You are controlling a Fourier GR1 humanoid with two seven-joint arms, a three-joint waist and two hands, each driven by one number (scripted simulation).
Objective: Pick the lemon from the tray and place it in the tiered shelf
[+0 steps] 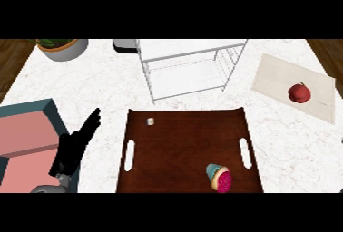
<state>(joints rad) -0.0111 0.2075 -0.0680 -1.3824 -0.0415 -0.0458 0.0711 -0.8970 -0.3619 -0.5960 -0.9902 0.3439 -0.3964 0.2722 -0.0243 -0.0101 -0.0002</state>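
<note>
The dark brown tray (181, 145) lies in the middle of the counter, with white slot handles on its left and right sides. A tiny pale object (150, 121) sits near its far left corner; I cannot tell whether it is the lemon. At the tray's near right lies a teal and pink doughnut-like item (220, 177). The white wire tiered shelf (189, 63) stands just behind the tray. My left hand (75, 144) rests left of the tray, open, fingers straight and pointing away, holding nothing. My right hand does not show.
A pink and teal box (30, 136) fills the left edge beside my left hand. A red apple (299, 92) lies on a beige mat (281, 77) at the right. A potted plant (61, 47) and a dark-and-white item (124, 45) stand at the back.
</note>
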